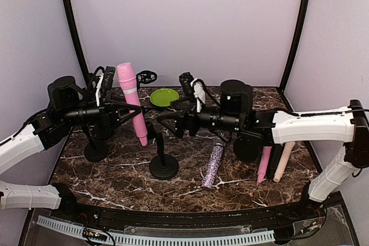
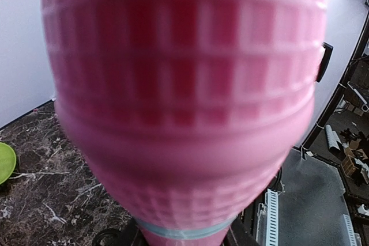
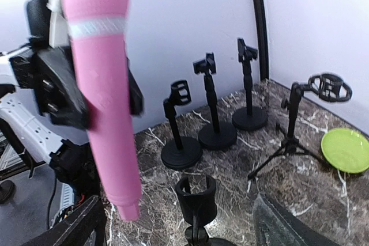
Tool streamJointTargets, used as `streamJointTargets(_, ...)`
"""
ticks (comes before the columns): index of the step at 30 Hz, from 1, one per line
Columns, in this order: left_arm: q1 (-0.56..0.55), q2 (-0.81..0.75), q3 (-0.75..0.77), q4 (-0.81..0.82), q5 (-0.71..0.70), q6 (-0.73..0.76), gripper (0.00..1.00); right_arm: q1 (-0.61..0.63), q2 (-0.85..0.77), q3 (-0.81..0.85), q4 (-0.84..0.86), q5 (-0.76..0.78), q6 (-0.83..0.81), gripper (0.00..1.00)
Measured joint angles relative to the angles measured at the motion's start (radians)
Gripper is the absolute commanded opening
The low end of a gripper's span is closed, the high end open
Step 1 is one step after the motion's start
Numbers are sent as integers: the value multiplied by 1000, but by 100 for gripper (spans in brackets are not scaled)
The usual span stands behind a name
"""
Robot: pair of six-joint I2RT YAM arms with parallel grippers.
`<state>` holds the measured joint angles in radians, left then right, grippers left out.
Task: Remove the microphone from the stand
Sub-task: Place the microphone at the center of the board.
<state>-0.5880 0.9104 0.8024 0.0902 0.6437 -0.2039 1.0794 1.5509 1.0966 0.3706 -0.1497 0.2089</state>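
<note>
The marbled table [image 1: 115, 171] lies below both sets of fingers. The pink mic [image 1: 131, 99] hangs tilted, clear of the stand [image 1: 163, 165], pinched mid-body by the left gripper [image 1: 128, 109]. The right gripper [image 1: 167, 124] has its fingers [image 3: 81, 223] spread wide, with the stand's clip [image 3: 195, 191] between and just ahead of them and the mic's tail just left.

Left arm [image 1: 26, 139] reaches in from the left, forearm roughly level, wrist pointing right. Left gripper [image 1: 128, 109] is clamped on the pink microphone [image 1: 127, 79] around mid-body, holding it head-up and slightly tilted. Right arm [image 1: 311, 126] stretches level toward centre, wrist pointing left. Right gripper [image 1: 166, 123] has its fingers [image 3: 81, 226] spread wide, gripping nothing.
</note>
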Motion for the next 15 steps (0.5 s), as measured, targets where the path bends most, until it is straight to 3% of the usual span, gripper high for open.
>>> streamJointTargets(5,-55,54,1,32,31,-13,0,-75,-140,-36,15,-163,61,97)
streamJointTargets(10,-166,142,42,48,26,-5,0,-90,-175,-41,28,-293,111,97)
streamJointTargets(15,-219,245,84,93,-14,-30,0,-92,-222,-110,37,-272,144,96)
